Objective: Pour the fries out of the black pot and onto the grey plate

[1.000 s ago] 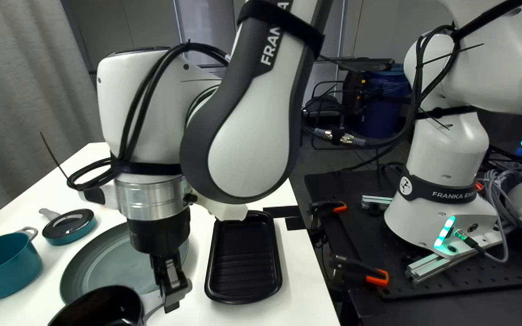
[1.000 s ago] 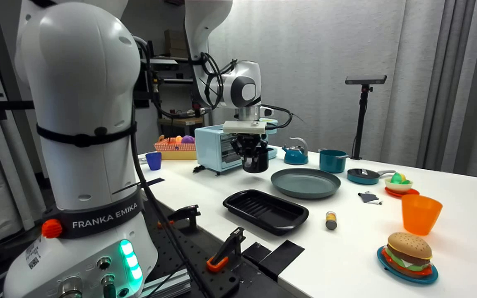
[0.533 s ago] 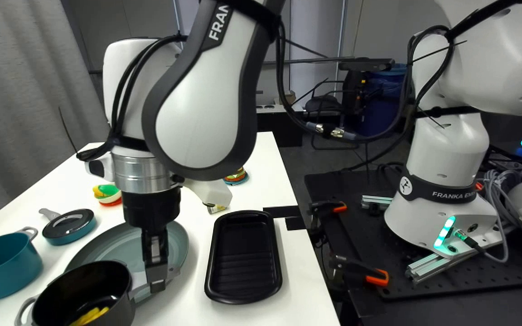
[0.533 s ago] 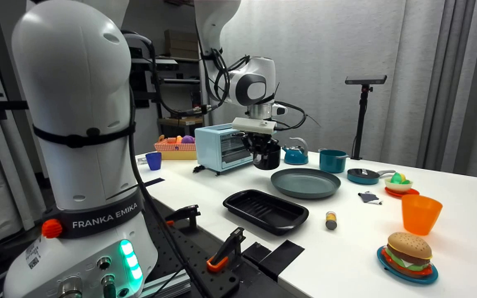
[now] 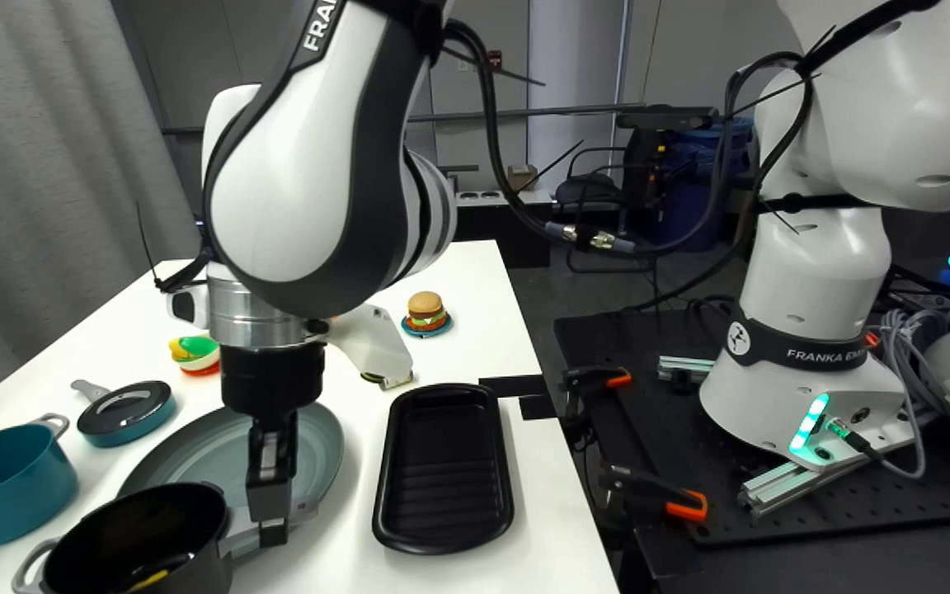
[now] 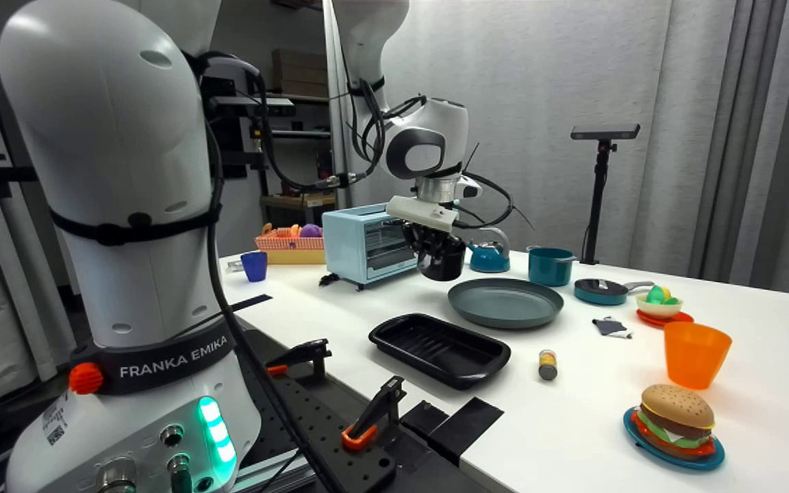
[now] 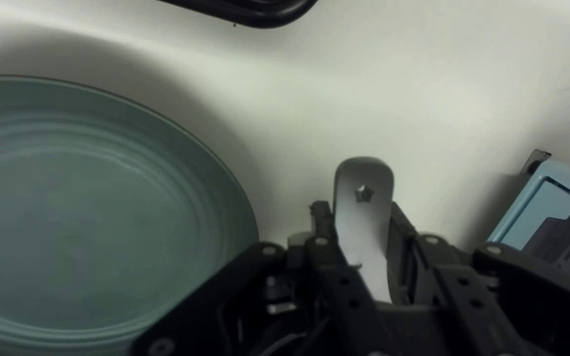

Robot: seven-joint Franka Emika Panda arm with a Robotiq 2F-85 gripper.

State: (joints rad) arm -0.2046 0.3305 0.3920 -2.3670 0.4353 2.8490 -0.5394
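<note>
My gripper [image 5: 270, 521] is shut on the grey handle of the black pot [image 5: 209, 561]; the handle lies between the fingers in the wrist view [image 7: 362, 222]. The pot is held above the table, near the plate's edge, and looks slightly tilted in an exterior view [image 6: 446, 263]. A strip of yellow fries [image 5: 148, 581] shows inside the pot; the rest of the inside is dark or cut off. The grey plate [image 5: 322, 450] lies on the table with nothing seen on it; it also shows in an exterior view [image 6: 506, 306] and left of the gripper in the wrist view [image 7: 82, 237].
A black grill pan [image 5: 444, 470] lies beside the plate. A teal pot [image 5: 9, 487] and small skillet [image 5: 126, 412] stand on its far side. A light-blue oven [image 6: 360, 246], kettle [image 6: 489, 257], orange cup [image 6: 696, 352] and toy burger [image 6: 677, 418] are also on the table.
The arm has carried the pot toward the plate, mostly in the first half second, and the wrist has tilted slightly. Fries came into view in the pot, and now less of them shows.
</note>
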